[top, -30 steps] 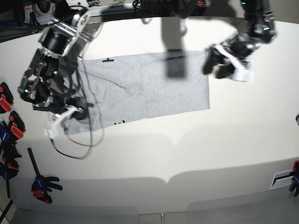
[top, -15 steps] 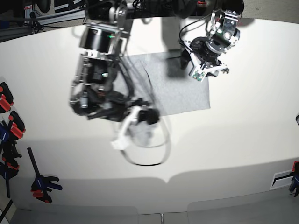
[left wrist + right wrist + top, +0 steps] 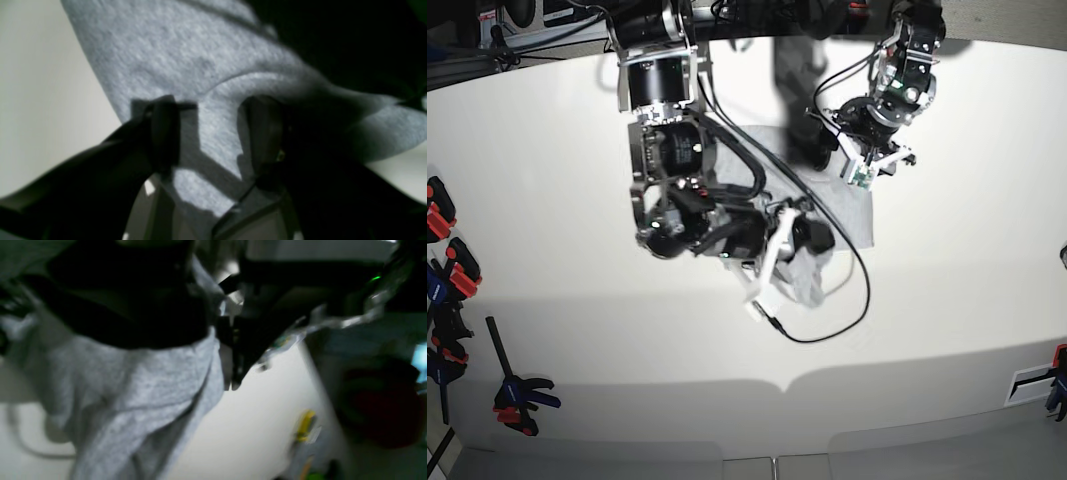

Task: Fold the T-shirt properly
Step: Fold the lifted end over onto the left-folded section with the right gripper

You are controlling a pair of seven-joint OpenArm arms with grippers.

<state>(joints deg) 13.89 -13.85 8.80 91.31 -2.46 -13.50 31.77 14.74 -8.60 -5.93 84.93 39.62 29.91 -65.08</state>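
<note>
A: Start nearest the front. What lies there?

B: Bare pale table [image 3: 927,330] along the whole front edge, wide room for moving. Clamps [image 3: 517,395] with blue and red handles sit at the front-left rim, well apart from the arms.

A: And the T-shirt?

B: The T-shirt [image 3: 807,270] is in the middle of the table, mostly hidden under the right arm. A grey bunch hangs from the right gripper [image 3: 795,240], whose jaws are closed tight on the cloth; the right wrist view shows the fabric [image 3: 140,390] drooping from the dark fingers [image 3: 233,350] over the white surface. A black cable [image 3: 847,300] hangs in a loop from the right arm just beside it.

A: Farther back?

B: The left gripper [image 3: 208,133] hovers over the far part of the shirt, near its right edge. Its two fingers [image 3: 163,133] stand apart with grey cloth visible between them; I cannot tell whether they touch it.

A: Any containers?

B: I see none.
</note>
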